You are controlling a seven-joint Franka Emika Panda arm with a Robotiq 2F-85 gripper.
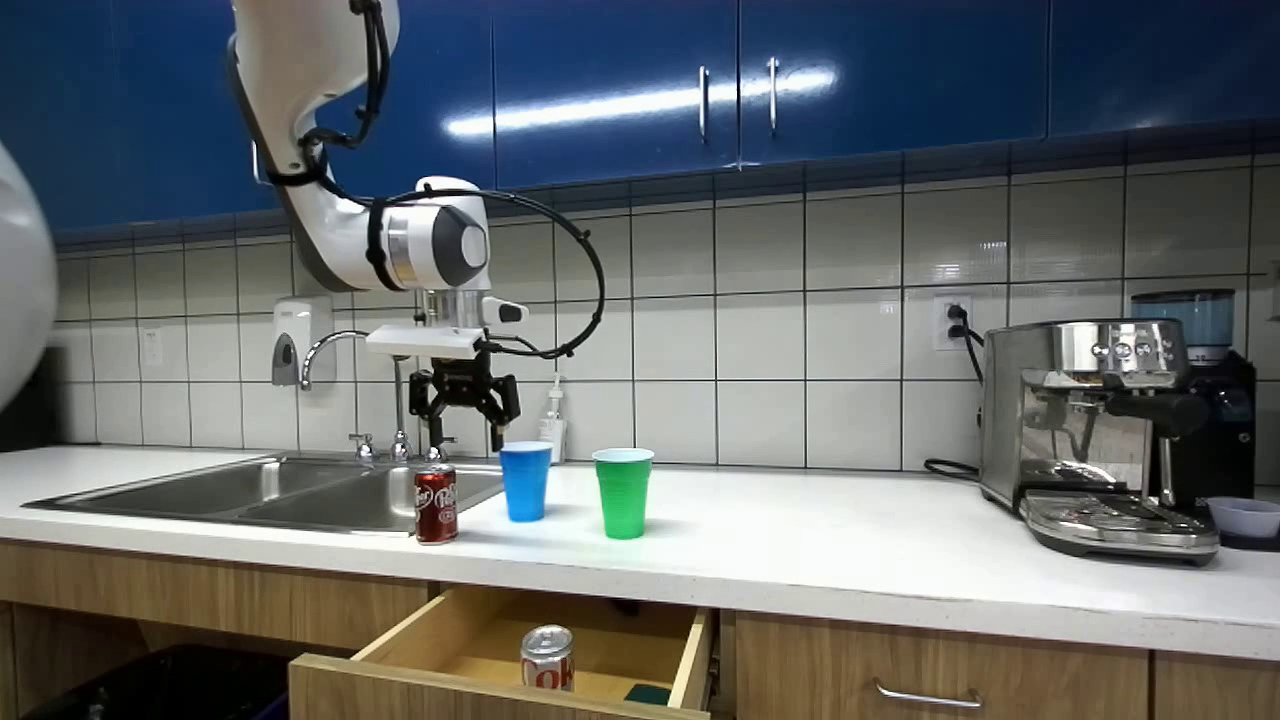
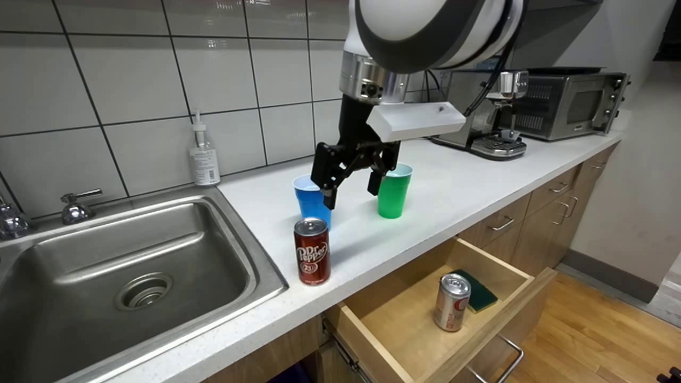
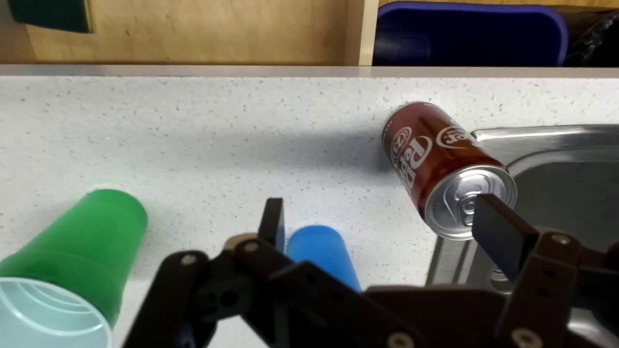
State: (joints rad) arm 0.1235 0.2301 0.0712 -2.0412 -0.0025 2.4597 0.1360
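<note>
My gripper (image 1: pixel 466 445) is open and empty, with its fingers pointing down above the counter. It also shows in an exterior view (image 2: pixel 352 192) and the wrist view (image 3: pixel 379 212). Nearest below are a red Dr Pepper can (image 2: pixel 312 252), upright by the sink's corner, and a blue cup (image 1: pixel 526 482). In the wrist view the right finger overlaps the can's lid (image 3: pixel 464 200). The blue cup (image 3: pixel 321 249) appears behind the left finger, partly hidden. A green cup (image 1: pixel 624 495) stands upright farther off, left in the wrist view (image 3: pixel 92 232). No contact with the gripper shows.
An open wooden drawer (image 2: pixel 393 314) below the counter holds a silver can (image 2: pixel 452 303) and a green sponge (image 2: pixel 476 290). A steel sink (image 2: pixel 218 266) adjoins the can. A soap bottle (image 2: pixel 205 159) stands by the tiled wall. A coffee machine (image 1: pixel 1090 410) stands farther along the counter.
</note>
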